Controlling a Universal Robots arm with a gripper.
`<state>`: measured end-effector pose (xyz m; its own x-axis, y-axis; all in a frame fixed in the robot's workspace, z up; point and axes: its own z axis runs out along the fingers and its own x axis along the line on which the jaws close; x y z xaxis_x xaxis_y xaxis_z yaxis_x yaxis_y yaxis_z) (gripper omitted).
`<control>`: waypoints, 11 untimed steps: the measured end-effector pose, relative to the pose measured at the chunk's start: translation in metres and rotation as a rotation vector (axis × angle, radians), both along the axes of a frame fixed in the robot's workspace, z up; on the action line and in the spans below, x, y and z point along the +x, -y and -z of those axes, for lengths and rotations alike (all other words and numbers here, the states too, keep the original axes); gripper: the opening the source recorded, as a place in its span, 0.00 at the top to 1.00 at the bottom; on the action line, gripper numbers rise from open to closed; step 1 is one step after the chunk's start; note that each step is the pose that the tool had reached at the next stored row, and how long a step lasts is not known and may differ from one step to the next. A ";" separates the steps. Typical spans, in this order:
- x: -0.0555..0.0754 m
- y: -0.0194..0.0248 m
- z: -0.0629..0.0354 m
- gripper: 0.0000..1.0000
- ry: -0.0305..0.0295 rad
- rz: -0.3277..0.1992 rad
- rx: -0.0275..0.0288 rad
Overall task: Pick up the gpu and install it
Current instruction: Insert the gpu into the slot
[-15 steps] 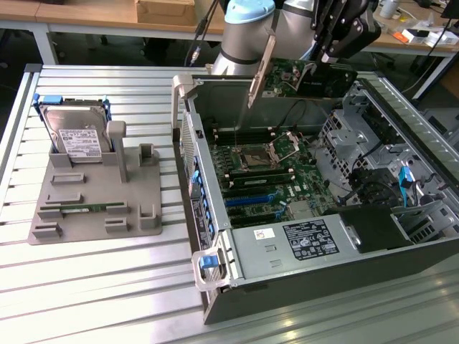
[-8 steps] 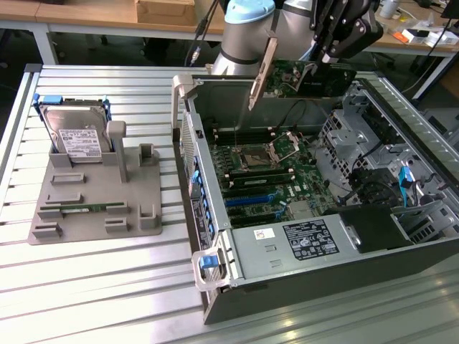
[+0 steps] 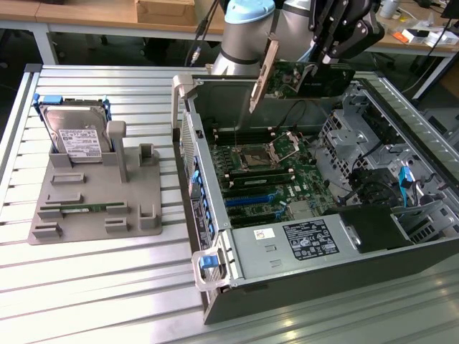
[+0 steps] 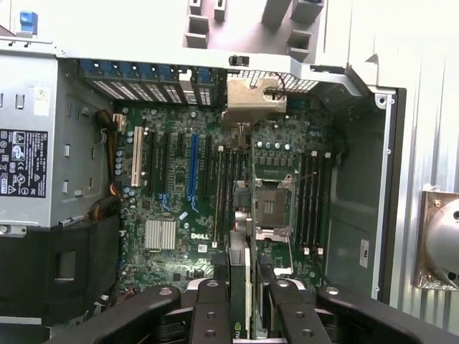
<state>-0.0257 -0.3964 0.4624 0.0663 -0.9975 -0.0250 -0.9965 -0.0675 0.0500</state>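
The gpu (image 3: 297,77) hangs on edge above the back of the open computer case (image 3: 215,236), its silver end bracket (image 3: 263,75) pointing down toward the case's rear wall. My gripper (image 3: 328,59) is shut on its upper edge. In the wrist view the gpu (image 4: 244,276) appears edge-on between the two black fingers (image 4: 210,315), with its bracket (image 4: 251,100) at the far end. Below it lies the green motherboard (image 4: 179,208) with a blue slot (image 4: 192,168) and a white slot (image 4: 136,158). The card is well above the board and touches nothing.
A grey fixture (image 3: 93,197) on the slatted table holds a silver hard drive (image 3: 75,132) upright and a narrow memory stick (image 3: 86,208). Inside the case are the power supply (image 3: 301,240), the processor socket (image 3: 259,154) and drive cages (image 3: 366,143).
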 end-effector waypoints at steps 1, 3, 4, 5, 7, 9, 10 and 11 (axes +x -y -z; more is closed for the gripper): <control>0.000 0.0000 0.0003 0.74 0.0000 0.000 0.0000; 0.000 0.0000 0.0010 0.74 0.0000 0.000 0.0001; 0.000 0.0000 0.0020 0.74 0.0000 0.000 0.0001; 0.000 0.0000 0.0025 0.74 0.0000 0.000 0.0000; 0.000 0.0000 0.0040 0.74 0.0000 0.000 0.0001; 0.000 0.0000 0.0059 0.74 0.0000 0.000 0.0001; 0.000 0.0000 0.0070 0.74 0.0000 0.000 0.0000; 0.000 0.0000 0.0079 0.74 0.0000 0.000 0.0000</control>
<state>-0.0257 -0.3964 0.4545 0.0662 -0.9975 -0.0250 -0.9965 -0.0674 0.0500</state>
